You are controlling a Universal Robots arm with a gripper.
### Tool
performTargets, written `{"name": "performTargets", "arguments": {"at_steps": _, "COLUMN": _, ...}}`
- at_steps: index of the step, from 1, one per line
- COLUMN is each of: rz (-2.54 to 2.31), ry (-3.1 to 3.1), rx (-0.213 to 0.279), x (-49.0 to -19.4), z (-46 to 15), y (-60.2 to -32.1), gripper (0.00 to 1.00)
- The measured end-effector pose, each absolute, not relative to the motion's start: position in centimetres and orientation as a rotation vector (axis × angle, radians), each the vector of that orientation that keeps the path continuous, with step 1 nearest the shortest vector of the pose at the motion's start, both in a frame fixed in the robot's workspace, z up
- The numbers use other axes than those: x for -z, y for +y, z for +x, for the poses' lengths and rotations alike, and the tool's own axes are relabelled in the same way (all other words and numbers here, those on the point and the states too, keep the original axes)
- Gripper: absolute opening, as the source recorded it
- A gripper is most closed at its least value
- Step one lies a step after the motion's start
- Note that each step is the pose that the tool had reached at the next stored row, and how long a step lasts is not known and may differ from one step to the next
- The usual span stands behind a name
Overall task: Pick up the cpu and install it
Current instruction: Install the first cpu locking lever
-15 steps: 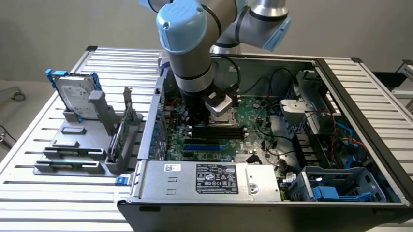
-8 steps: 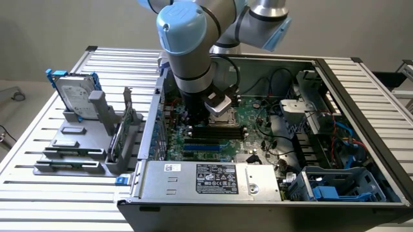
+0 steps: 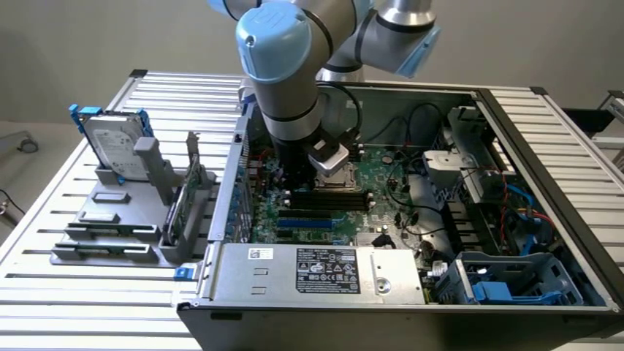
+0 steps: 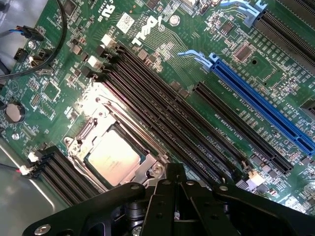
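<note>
cpu [image 4: 114, 158] in socket [image 4: 93, 132] | edge under jaws (closed)

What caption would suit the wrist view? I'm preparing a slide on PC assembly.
Shut end effector poised over the cpu, which sits in the motherboard socket beside the black memory slots.

cpu [image 4: 112, 156] in socket [image 4: 86, 132]
</note>
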State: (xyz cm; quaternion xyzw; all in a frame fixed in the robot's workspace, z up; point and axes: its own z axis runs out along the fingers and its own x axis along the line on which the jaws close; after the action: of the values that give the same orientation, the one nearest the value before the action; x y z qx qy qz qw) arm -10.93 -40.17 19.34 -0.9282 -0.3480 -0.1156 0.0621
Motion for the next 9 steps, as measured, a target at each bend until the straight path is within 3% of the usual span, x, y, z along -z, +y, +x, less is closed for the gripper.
{"name": "performTargets", "arguments": {"at_steps": 9, "rz": -2.809, "ry": -1.053, "rx": 0.348, "x": -20.6, "z": -11.0, "y": -40.0, "gripper": 0.11}}
